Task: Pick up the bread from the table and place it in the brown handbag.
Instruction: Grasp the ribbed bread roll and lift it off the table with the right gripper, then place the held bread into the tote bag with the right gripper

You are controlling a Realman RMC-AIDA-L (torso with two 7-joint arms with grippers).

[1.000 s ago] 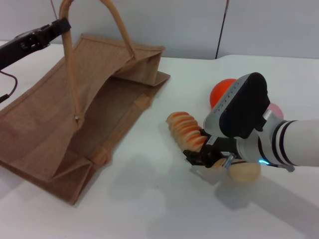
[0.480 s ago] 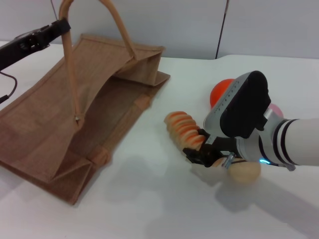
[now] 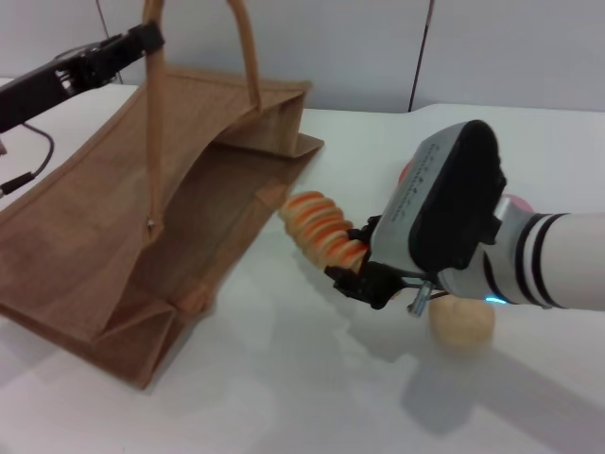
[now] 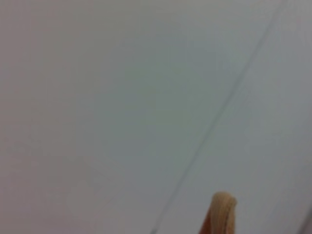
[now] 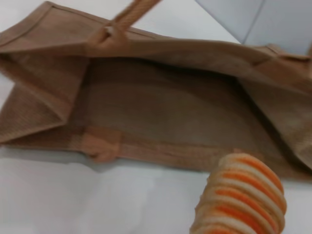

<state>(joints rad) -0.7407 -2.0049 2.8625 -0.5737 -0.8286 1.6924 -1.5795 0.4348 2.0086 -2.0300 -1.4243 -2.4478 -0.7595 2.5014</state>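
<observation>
The head view looks forward and down from well back, taking in the white worktop (image 3: 284, 397), the brown handbag (image 3: 104, 246) toward its left edge and the wall behind its far edge. The right wrist view sits low and close, facing the open bag mouth (image 5: 161, 107) with the bread (image 5: 241, 197) just before the lens; both show in the head view too. The left wrist view faces the wall, with only a handle tip (image 4: 222, 214) near its lens.

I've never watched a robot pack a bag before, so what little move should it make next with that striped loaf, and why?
Probably carry the bread further toward the brown handbag. The right gripper holds it above the table, just short of the bag's open mouth, while the left gripper holds a handle up.
</observation>
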